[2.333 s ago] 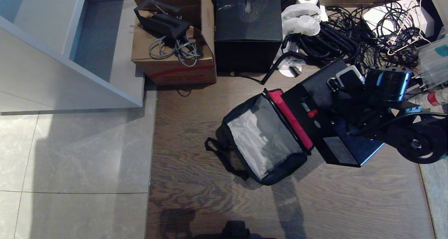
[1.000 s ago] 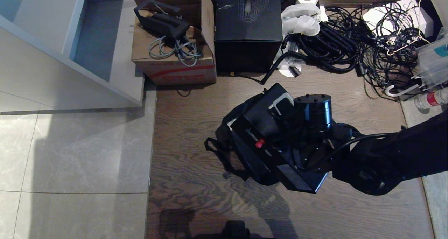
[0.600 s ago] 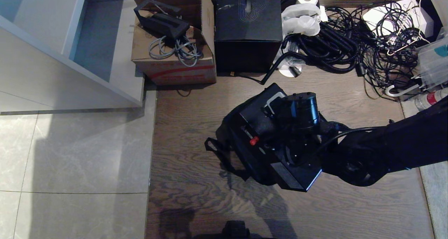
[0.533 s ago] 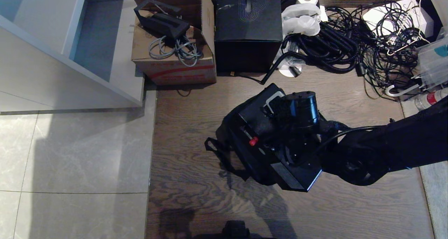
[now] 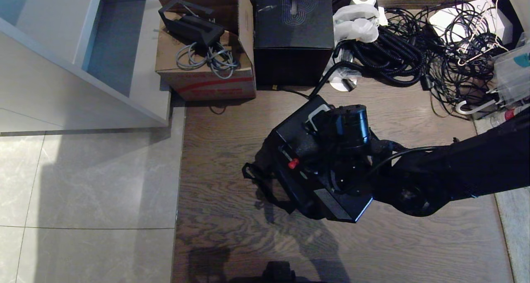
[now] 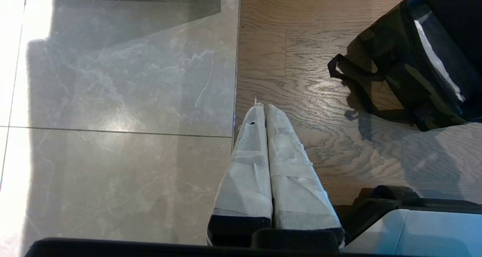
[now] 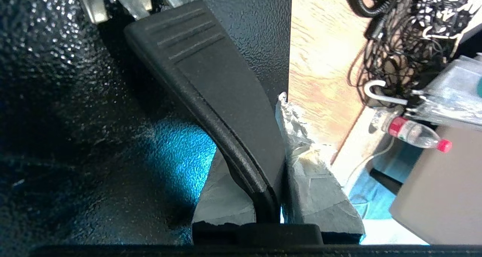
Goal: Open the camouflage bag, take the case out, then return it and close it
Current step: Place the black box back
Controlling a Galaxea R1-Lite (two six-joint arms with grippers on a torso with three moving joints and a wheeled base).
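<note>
Return step in hand: black case point(image 5: 308, 163) carried by its strap handle point(image 7: 211, 80), hanging over the open camouflage bag point(image 5: 265, 167) on the wooden floor point(image 5: 232, 241). Right gripper point(image 7: 276, 189) clenched on the handle, its two taped fingers point(image 7: 316, 189) pressed to either side of the strap. Case tilted, one end toward the black box with the swirl emblem point(image 5: 293, 30), the other end jutting past the bag's near edge; not yet settled inside, by the look of it. In the left wrist view, a strip of the bag's grey lining point(image 6: 437, 61) showing beside the case, so the opening only partly covered.

Next move, as a judgement: square the case with the bag's mouth, lower it until it bottoms out, then let go of the handle and reach for the lid. Risks: a corner catching on the soft rim and folding the wall inward; the loose black strap point(image 5: 256, 181) on the floor getting dragged under.

Left gripper point(image 6: 265, 110) parked low over the seam between tile and wood, well apart from the bag, fingers pressed together and holding nothing.

Containers: bag with nothing visible inside yet apart from lining; lid hidden behind the case and arm. Cardboard box point(image 5: 205, 76) at the back, a black holder and grey cables lying on it.
</note>
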